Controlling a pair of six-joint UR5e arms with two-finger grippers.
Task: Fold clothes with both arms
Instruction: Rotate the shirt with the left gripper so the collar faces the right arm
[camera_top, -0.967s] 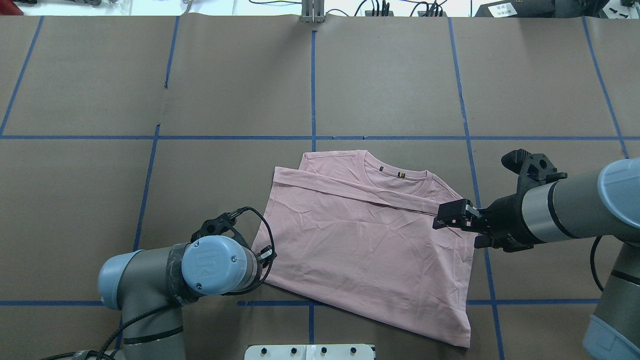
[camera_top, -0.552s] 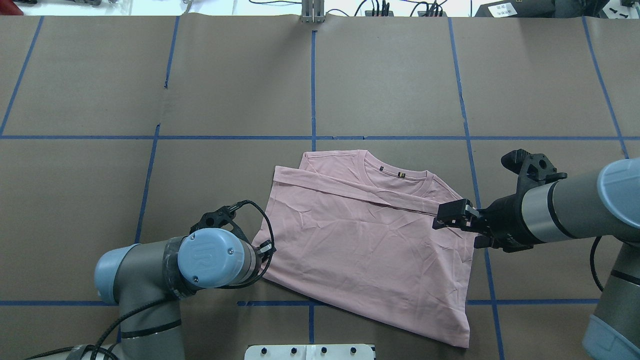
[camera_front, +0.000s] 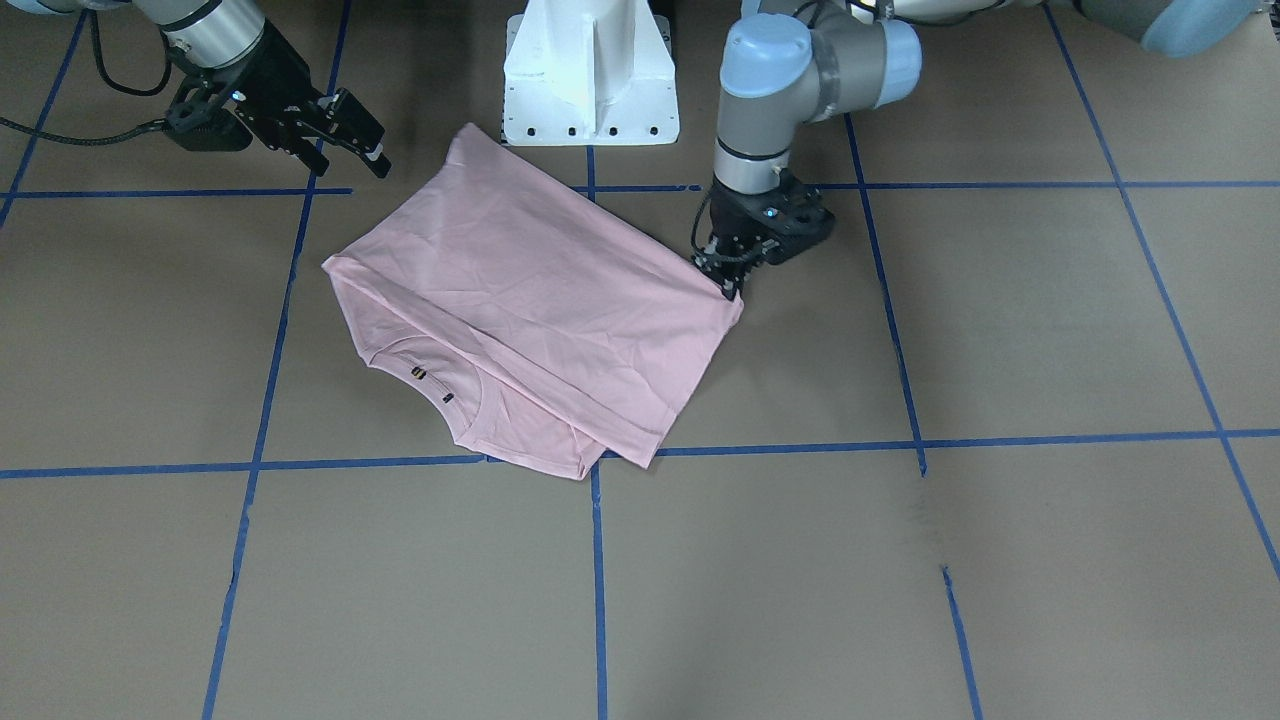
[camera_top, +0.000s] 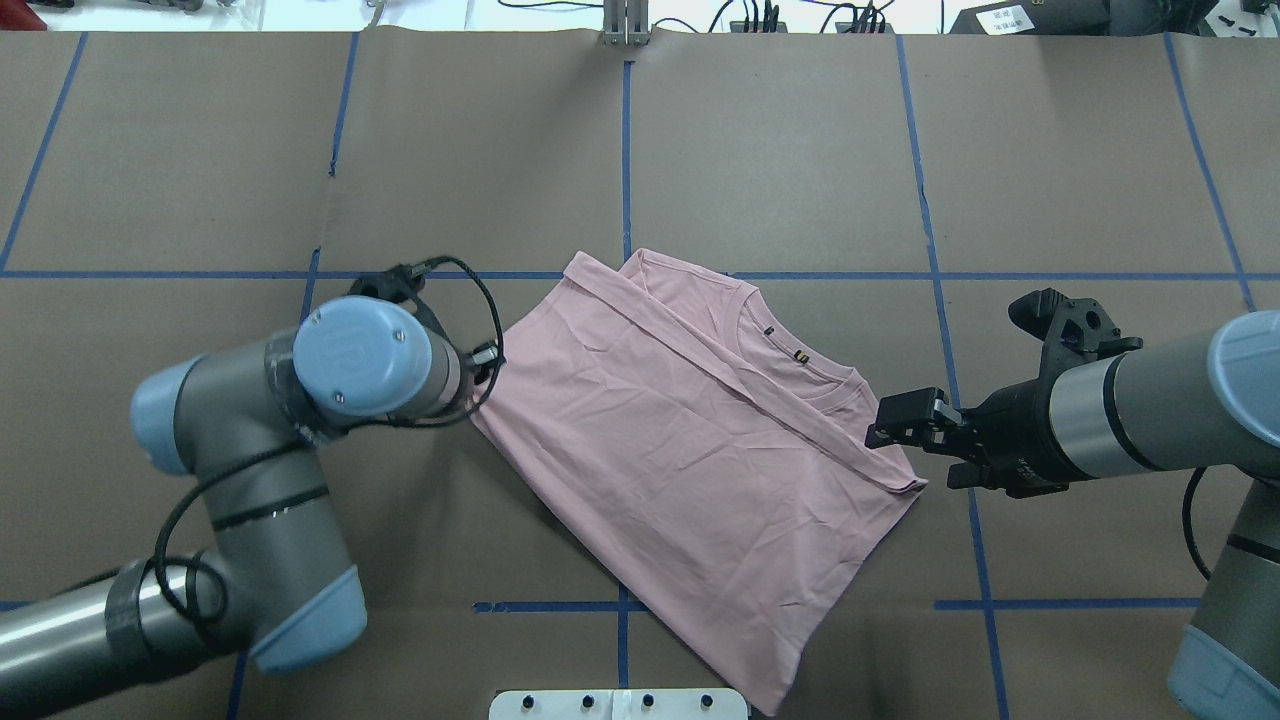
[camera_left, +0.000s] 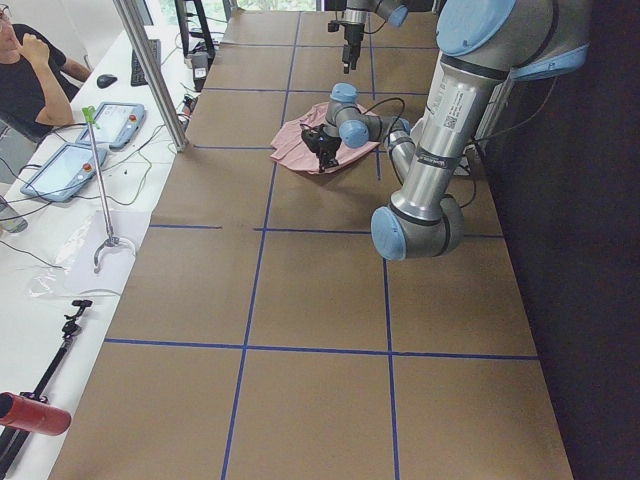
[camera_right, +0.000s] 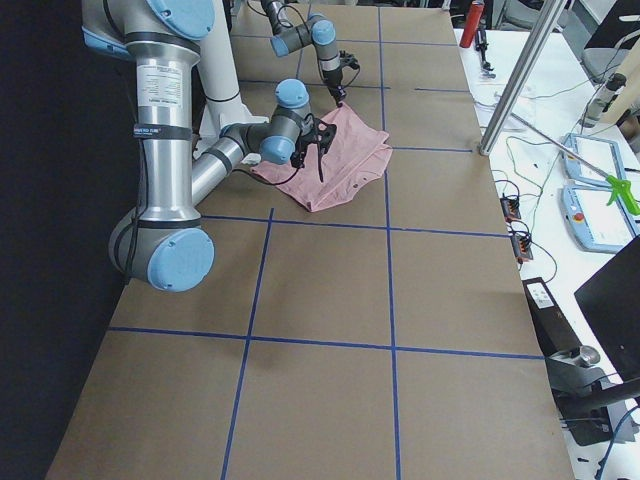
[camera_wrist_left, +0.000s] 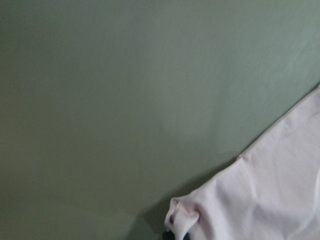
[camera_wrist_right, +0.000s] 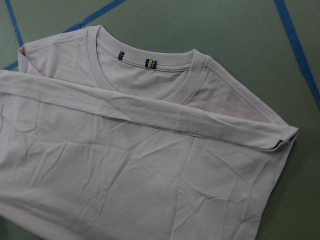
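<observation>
The pale pink T-shirt (camera_top: 690, 450) lies folded on the brown table, print hidden, its collar (camera_top: 800, 355) toward the far right. It now sits skewed on the table. My left gripper (camera_top: 483, 365) is shut on the shirt's left corner, low at the table; the left wrist view shows the bunched corner (camera_wrist_left: 182, 220) pinched. In the front view this gripper (camera_front: 728, 278) sits at the shirt's corner. My right gripper (camera_top: 888, 425) hovers open and empty just off the shirt's right corner, and also shows in the front view (camera_front: 358, 135). The right wrist view looks down on the shirt (camera_wrist_right: 150, 175).
The white pedestal base (camera_front: 590, 70) stands at the near table edge, close to the shirt's near corner. Blue tape lines (camera_top: 625, 150) grid the table. An operator (camera_left: 25, 70) and control tablets (camera_left: 60, 165) are at a side bench.
My left arm has swung away from the base, dragging the shirt's left corner with it; the shirt has turned clockwise in the overhead view. The right gripper has hardly moved.
</observation>
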